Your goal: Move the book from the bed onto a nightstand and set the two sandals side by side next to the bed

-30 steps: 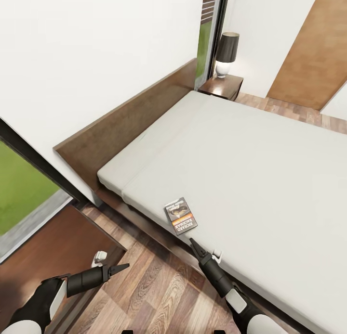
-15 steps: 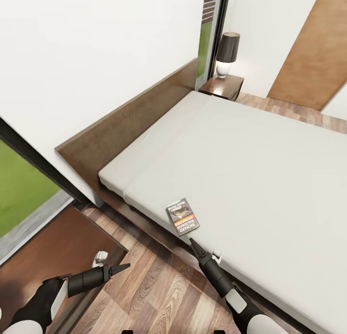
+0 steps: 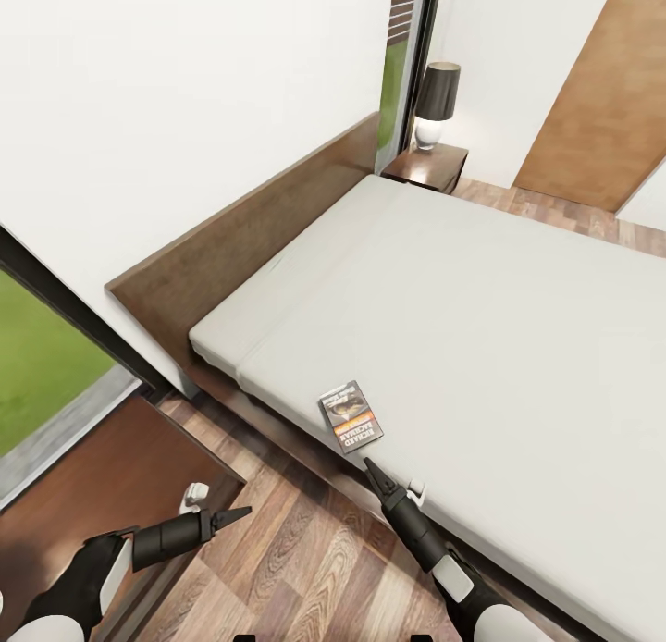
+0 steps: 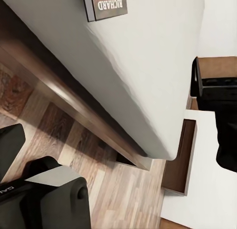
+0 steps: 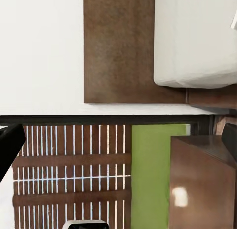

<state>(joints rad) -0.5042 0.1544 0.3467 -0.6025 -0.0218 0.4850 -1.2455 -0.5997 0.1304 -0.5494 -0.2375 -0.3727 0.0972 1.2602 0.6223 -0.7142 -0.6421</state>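
Hovering unchanged, right gripper [image 3: 370, 464] stays just short of the book [image 3: 351, 416].

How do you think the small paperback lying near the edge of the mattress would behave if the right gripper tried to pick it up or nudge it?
The book looks thin and small, so it is probably light and slightly bendy. It lies flat on the bed, so fingers may struggle to get under it; the soft mattress might give a little. Being close to the near edge, a push from the right gripper could slide it off.
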